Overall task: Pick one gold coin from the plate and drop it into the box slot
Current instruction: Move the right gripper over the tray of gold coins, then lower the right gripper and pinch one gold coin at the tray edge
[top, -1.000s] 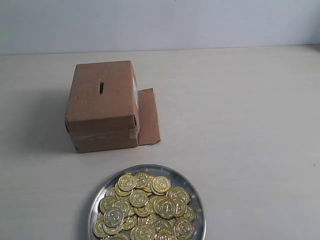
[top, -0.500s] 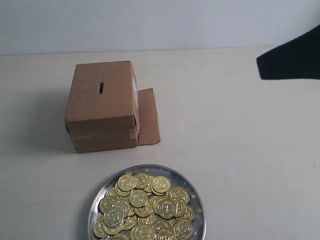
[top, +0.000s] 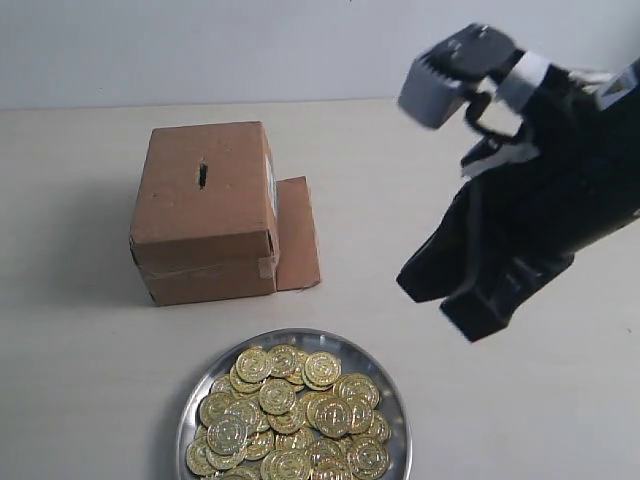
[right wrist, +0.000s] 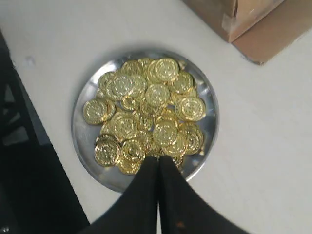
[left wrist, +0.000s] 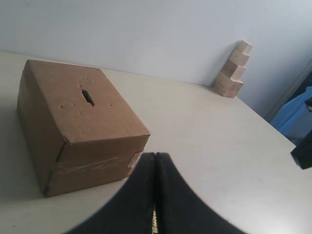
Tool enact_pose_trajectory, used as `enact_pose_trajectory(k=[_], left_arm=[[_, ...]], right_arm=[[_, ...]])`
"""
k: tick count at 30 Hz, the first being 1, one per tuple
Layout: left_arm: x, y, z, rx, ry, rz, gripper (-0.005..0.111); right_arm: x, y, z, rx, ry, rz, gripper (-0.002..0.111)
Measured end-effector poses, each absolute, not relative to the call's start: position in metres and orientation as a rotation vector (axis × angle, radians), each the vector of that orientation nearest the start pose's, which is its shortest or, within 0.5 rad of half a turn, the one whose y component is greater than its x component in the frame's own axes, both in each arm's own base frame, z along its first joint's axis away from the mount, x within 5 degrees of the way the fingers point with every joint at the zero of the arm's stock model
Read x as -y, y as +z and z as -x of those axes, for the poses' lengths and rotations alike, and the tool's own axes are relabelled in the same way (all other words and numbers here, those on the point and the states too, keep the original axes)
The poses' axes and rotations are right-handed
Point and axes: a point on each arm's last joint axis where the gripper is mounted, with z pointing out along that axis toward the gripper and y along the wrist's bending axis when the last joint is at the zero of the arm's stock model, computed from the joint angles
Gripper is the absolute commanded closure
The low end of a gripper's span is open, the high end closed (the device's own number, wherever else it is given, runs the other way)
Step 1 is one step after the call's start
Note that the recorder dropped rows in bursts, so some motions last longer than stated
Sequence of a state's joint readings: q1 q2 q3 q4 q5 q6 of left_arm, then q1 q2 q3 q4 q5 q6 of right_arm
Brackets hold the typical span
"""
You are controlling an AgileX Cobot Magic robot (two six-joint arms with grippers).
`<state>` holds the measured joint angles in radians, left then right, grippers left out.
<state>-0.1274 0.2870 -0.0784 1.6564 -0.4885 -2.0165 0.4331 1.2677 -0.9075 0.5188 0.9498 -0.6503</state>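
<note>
The brown cardboard box (top: 205,215) stands at the left, with its dark slot (top: 202,175) in the top face. In front of it a silver plate (top: 300,336) holds a heap of gold coins (top: 290,415). My right gripper (top: 442,306) hangs shut and empty above the table, right of the plate. In the right wrist view its tips (right wrist: 158,159) are over the edge of the plate (right wrist: 85,141), with the coins (right wrist: 146,112) beyond them. My left gripper (left wrist: 155,155) is shut beside the box (left wrist: 78,122), whose slot (left wrist: 87,96) is visible. It is outside the exterior view.
The box's loose flap (top: 297,235) lies flat on the table at its right side. Stacked wooden blocks (left wrist: 233,70) lean against the back wall. Something blue (left wrist: 297,122) stands past the table's right side. The table's edge (right wrist: 29,112) drops to dark floor close to the plate.
The right arm has come in from the right edge of the exterior view and swung left and down toward the plate. Box, plate and coins have not moved.
</note>
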Motion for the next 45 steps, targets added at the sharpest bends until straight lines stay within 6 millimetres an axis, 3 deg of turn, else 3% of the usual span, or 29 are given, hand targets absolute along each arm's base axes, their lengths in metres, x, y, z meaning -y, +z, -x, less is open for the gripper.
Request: enact_pose_trajectory(k=[7, 13, 23, 29, 37, 45], left_arm=[[0.051, 0.218, -0.065, -1.773, -0.767, -0.173, 0.107], [0.051, 0.218, -0.065, -1.773, -0.770, -0.176, 0.107], [0.052, 0.218, -0.065, -1.770, -0.762, -0.193, 0.107], [0.052, 0.218, -0.065, -1.770, -0.762, -0.193, 0.107], [0.053, 0.218, -0.063, -1.771, -0.778, -0.215, 0.107], [0.053, 0.218, -0.063, -1.771, -0.777, -0.221, 0.107]], right_arm=[[-0.155, 0.240, -0.201, -2.570, 0.332, 1.340, 0.108], [-0.181, 0.221, -0.201, -2.503, 0.287, 1.455, 0.106], [-0.221, 0.200, -0.181, -2.244, 0.268, 1.816, 0.078], [-0.230, 0.189, -0.185, -2.198, 0.256, 1.824, 0.058], [-0.238, 0.162, -0.194, -2.233, 0.232, 1.811, 0.058], [-0.234, 0.137, -0.202, -2.352, 0.089, 1.775, 0.058]])
